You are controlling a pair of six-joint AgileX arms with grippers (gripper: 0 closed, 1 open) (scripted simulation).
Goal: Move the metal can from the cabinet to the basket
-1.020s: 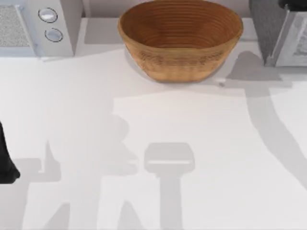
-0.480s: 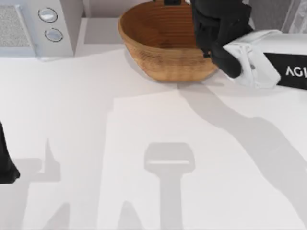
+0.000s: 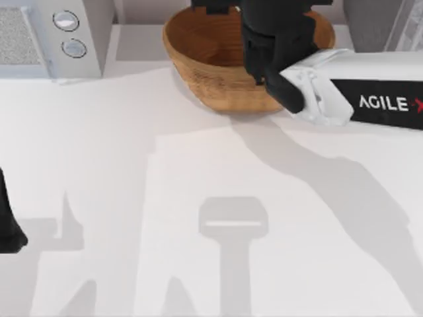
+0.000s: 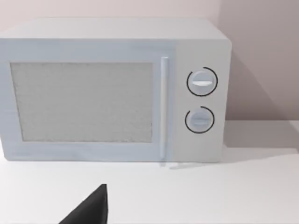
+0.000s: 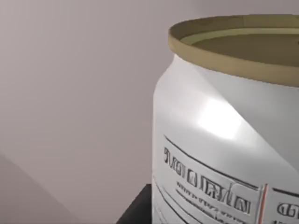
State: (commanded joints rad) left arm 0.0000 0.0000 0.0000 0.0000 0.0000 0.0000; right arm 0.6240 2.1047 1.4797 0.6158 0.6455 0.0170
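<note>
Shadows of both arms stretch across the white table (image 3: 99, 165) nearest the camera in the top view, where the left arm (image 3: 8, 224) sits parked at the table's left edge. Its wrist camera faces the white microwave (image 4: 112, 93) with two round knobs, standing at the table's far left. Farther back, the right arm, lettered AGILEX, reaches in from the right side, its black wrist and right gripper (image 3: 274, 33) poised over the wicker basket (image 3: 205, 59) at the far middle of the table. Seen at close range from the right wrist, the metal can (image 5: 224, 140) stands upright, silvery-white with printed lettering and a dull gold rim, a dark finger (image 5: 135, 210) at its base; the gripper holds it clamped. Beyond the basket, the grey speckled cabinet (image 3: 370, 23) occupies the far right corner.
</note>
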